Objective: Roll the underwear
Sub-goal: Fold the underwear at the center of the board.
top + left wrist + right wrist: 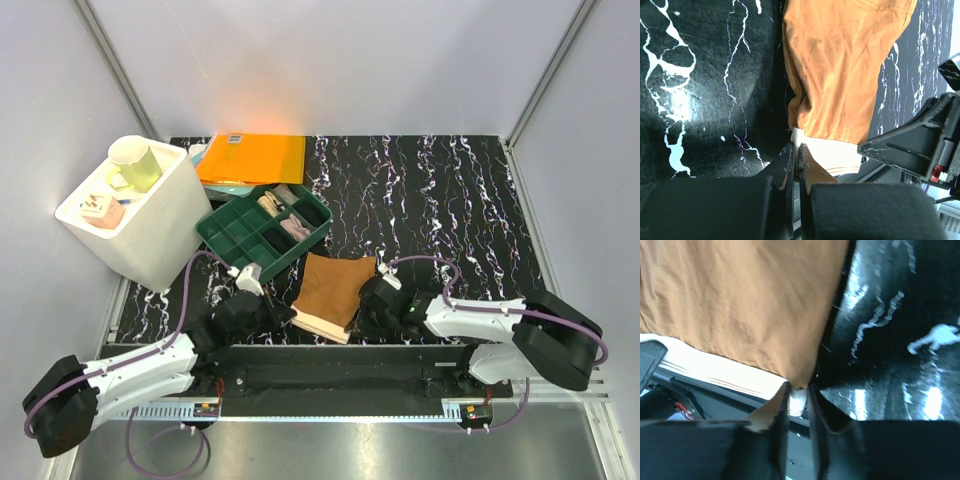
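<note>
The brown underwear (330,288) lies flat on the black marbled table, with its pale waistband toward the near edge. My left gripper (283,313) is at the waistband's left corner. In the left wrist view its jaws (796,147) are pressed together on the tip of that pale corner, and the brown fabric (840,75) spreads beyond them. My right gripper (362,305) is at the waistband's right corner. In the right wrist view the fingers (797,390) stand close together with the pale corner pinched between them, under the brown cloth (740,305).
A green divided tray (232,240) holding rolled items sits behind the left gripper. A white bin (165,230) with a pale green mug (135,163) stands at the far left. An orange folder (250,158) lies at the back. The table's near rail runs just below the waistband.
</note>
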Robot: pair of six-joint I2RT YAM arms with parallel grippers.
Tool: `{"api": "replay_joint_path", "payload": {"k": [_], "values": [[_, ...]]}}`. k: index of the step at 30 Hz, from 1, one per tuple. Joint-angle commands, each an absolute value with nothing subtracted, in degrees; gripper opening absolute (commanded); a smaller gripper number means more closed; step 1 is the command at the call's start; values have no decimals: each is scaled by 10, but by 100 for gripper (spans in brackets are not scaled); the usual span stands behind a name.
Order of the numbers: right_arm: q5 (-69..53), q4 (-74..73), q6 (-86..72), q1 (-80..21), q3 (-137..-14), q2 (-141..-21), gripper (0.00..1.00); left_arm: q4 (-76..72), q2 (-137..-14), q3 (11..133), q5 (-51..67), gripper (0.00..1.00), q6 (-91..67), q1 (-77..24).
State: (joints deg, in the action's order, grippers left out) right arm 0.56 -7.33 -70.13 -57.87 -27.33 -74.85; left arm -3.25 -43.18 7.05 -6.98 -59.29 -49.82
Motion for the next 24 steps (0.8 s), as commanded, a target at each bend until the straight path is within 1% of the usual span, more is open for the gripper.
{"api": "replay_joint_path", "payload": {"k": [1,4,7,14,20,24], "values": [[27,-152,-655,-581,-302,-801,19,-47,-428,103,-65,0,-559,-500],[28,-170,-643,-581,-319,-831,10,-47,-438,122,-61,0,-545,-504],[28,-172,-639,-581,-324,-849,4,-47,-448,147,-64,0,-530,-516],[37,-179,-638,-581,-321,-870,1,-43,-483,200,-88,0,-512,-552],[41,-184,-639,-581,-321,-873,1,-43,-480,218,-92,0,-504,-555],[42,-184,-635,-582,-325,-879,1,-68,-515,224,-85,0,-504,-571]]}}
